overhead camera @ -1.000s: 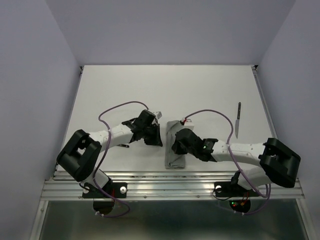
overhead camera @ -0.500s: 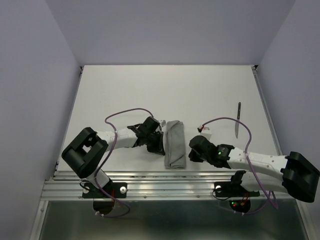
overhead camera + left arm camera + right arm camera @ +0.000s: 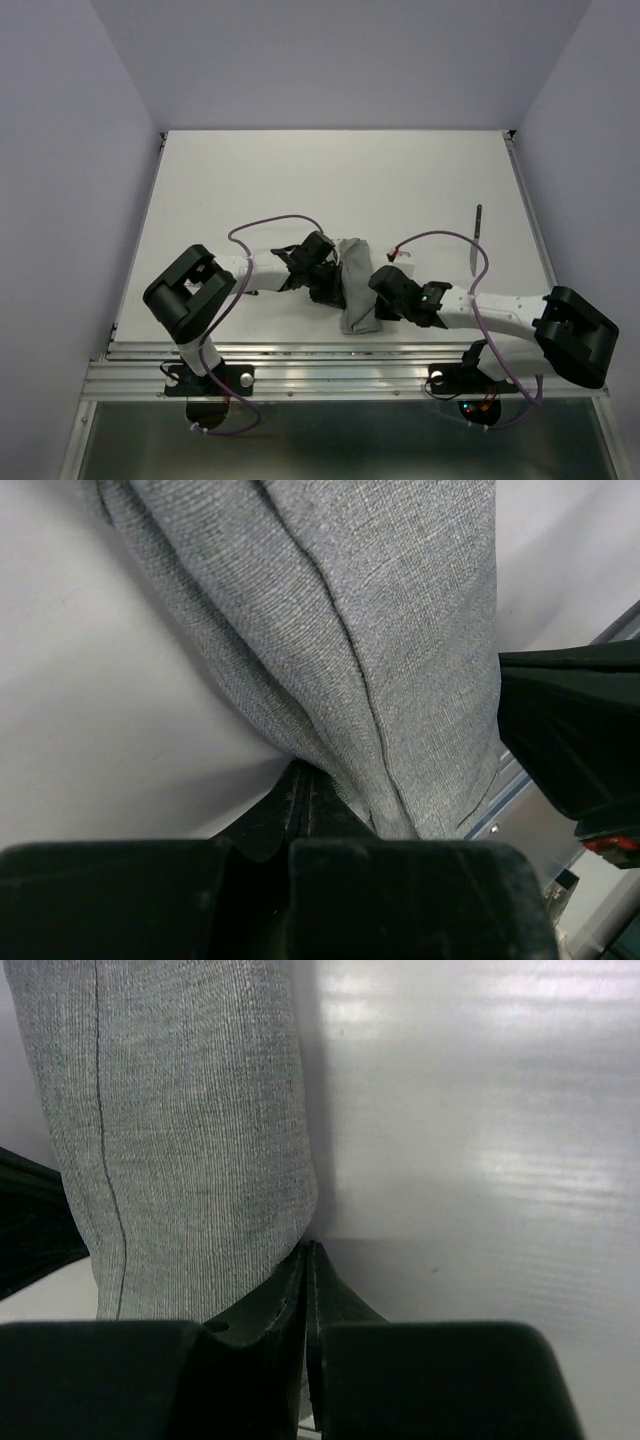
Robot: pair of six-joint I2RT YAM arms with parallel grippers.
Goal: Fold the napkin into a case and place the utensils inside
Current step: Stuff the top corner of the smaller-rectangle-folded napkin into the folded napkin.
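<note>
On the white bench (image 3: 300, 180), the left arm (image 3: 262, 268) is stretched low just left of the napkin (image 3: 357, 295) — a narrow grey strip, folded lengthwise, lying near the bench's front edge. The left jaws are pressed fully together on the napkin's left edge, where cloth is bunched at their tips. The right jaws are seen closed too, touching the napkin's right edge; whether cloth is caught there cannot be told. Well right of the napkin a knife (image 3: 476, 240) is seen lying — apart from both arms.
</note>
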